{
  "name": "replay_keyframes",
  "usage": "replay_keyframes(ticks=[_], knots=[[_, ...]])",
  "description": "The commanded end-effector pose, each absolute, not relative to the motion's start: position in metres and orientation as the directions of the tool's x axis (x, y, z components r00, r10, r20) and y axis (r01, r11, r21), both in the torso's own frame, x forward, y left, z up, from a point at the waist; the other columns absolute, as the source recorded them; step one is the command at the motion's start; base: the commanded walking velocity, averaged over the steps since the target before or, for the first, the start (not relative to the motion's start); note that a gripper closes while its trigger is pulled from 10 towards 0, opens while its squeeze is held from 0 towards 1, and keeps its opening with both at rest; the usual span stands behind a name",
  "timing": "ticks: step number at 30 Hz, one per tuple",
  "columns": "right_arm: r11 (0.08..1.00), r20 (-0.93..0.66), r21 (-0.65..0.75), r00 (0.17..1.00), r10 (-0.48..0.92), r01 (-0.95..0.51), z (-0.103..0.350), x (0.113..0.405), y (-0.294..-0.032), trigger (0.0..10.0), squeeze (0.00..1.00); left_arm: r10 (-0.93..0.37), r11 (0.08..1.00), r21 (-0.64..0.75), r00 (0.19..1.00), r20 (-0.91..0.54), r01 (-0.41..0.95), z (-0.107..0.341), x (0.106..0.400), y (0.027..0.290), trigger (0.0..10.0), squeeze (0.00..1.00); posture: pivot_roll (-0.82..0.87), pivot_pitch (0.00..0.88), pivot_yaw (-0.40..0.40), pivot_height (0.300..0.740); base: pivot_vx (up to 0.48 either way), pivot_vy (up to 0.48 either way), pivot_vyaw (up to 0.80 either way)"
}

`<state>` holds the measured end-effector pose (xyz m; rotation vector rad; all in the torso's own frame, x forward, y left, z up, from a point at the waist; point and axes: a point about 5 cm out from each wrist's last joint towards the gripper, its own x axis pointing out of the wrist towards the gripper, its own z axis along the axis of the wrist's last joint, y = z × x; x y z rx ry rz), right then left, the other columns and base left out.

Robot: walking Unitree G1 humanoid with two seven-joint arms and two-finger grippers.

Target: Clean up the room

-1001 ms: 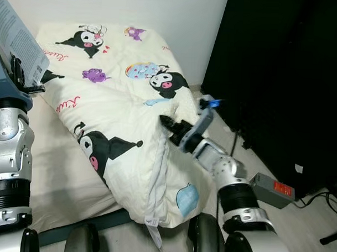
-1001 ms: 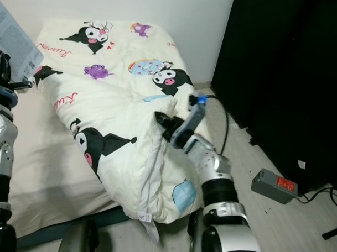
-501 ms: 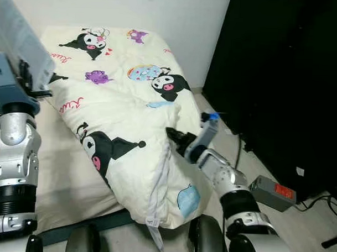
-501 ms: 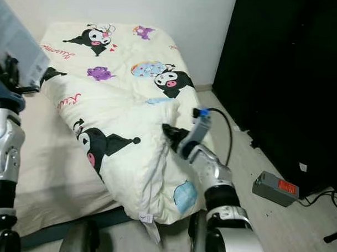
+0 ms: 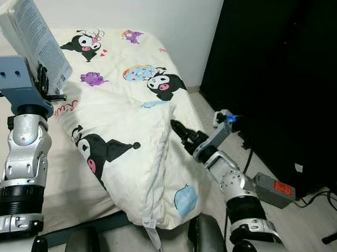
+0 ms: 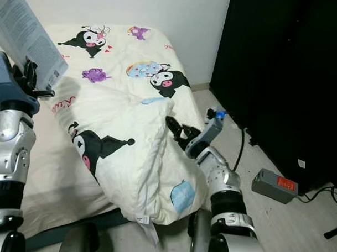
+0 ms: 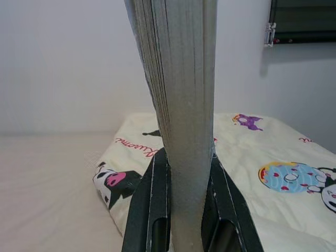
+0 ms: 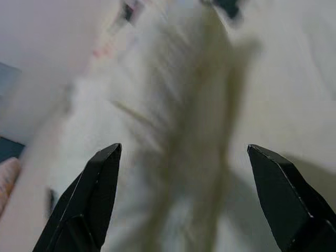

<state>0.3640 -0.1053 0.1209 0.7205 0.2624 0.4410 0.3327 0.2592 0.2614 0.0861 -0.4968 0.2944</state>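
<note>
Cream cartoon-print duvet (image 5: 118, 124) lay bunched and folded over on the bed (image 5: 50, 171), its fold edge just beside the right gripper (image 5: 179, 132), whose fingers were spread and empty. The left gripper (image 7: 184, 210) pinched a thick book (image 5: 33, 38) upright above the bed. Held only at its lower edge, the book could tip or slip free if that arm swung.

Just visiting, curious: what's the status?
Left tool shut on book, raised. Right tool open beside folded blanket. Grey box on floor.

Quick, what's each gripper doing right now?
Left gripper: shut on the book.
Right gripper: open, holding nothing, beside the folded comforter.
</note>
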Motion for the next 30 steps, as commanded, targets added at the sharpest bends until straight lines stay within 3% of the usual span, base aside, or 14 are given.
replay_keyframes(ticks=[1, 12, 15, 20, 23, 24, 25, 26, 30], knots=[[0.67, -0.114, 0.698, 0.884, 0.453, -0.254, 0.115, 0.364, -0.106, 10.0, 0.0, 0.237, 0.956, 0.026, 0.816, 0.527, -0.293, 0.274, 0.328, 0.257, 0.0, 0.0, 0.02, 0.089, 0.0, 0.434, 0.0, 0.0, 0.0], [0.612, -0.072, 0.738, 0.87, 0.488, -0.283, 0.123, 0.368, -0.093, 10.0, 0.0, 0.236, 0.956, 0.03, 0.821, 0.52, -0.293, 0.275, 0.325, 0.26, 0.0, 0.0, 0.05, 0.109, 0.003, 0.434, 0.0, 0.0, 0.0], [0.561, -0.012, 0.74, 0.826, 0.563, -0.372, 0.131, 0.366, -0.082, 10.0, 0.0, 0.23, 0.955, 0.043, 0.823, 0.52, -0.294, 0.276, 0.324, 0.261, 0.0, 0.0, 0.05, 0.115, 0.004, 0.434, 0.0, 0.0, 0.0], [0.669, -0.216, 0.705, 0.826, 0.52, -0.237, 0.106, 0.364, -0.083, 10.0, 0.0, 0.228, 0.955, 0.047, 0.827, 0.514, -0.292, 0.275, 0.324, 0.26, 0.0, 0.0, 0.05, 0.118, 0.001, 0.434, 0.0, 0.0, 0.0], [0.672, -0.209, 0.696, 0.825, 0.525, -0.251, 0.107, 0.364, -0.084, 10.0, 0.0, 0.229, 0.955, 0.046, 0.826, 0.516, -0.293, 0.276, 0.324, 0.26, 0.0, 0.0, 0.05, 0.117, 0.0, 0.434, 0.0, 0.0, 0.0], [0.665, -0.196, 0.697, 0.821, 0.536, -0.268, 0.108, 0.364, -0.083, 4.9, 0.0, 0.23, 0.954, 0.046, 0.825, 0.517, -0.295, 0.277, 0.323, 0.26, 0.0, 0.0, 0.05, 0.117, -0.001, 0.434, 0.0, 0.0, 0.0], [0.665, -0.196, 0.697, 0.821, 0.536, -0.268, 0.108, 0.364, -0.083, 4.9, 0.0, 0.23, 0.954, 0.046, 0.825, 0.517, -0.295, 0.277, 0.323, 0.26, 0.0, 0.0, 0.05, 0.117, -0.001, 0.434, 0.0, 0.0, 0.0], [0.66, -0.185, 0.698, 0.82, 0.541, -0.278, 0.11, 0.364, -0.083, 0.0, 0.0, 0.232, 0.954, 0.045, 0.824, 0.517, -0.297, 0.277, 0.323, 0.261, 0.0, 0.0, 0.05, 0.114, -0.002, 0.434, 0.0, 0.0, 0.0], [0.654, -0.174, 0.7, 0.819, 0.546, -0.287, 0.112, 0.364, -0.082, 0.0, 0.0, 0.234, 0.953, 0.046, 0.824, 0.516, -0.299, 0.276, 0.323, 0.261, 0.0, 0.0, 0.04, 0.114, -0.004, 0.434, 0.0, 0.0, 0.0]])
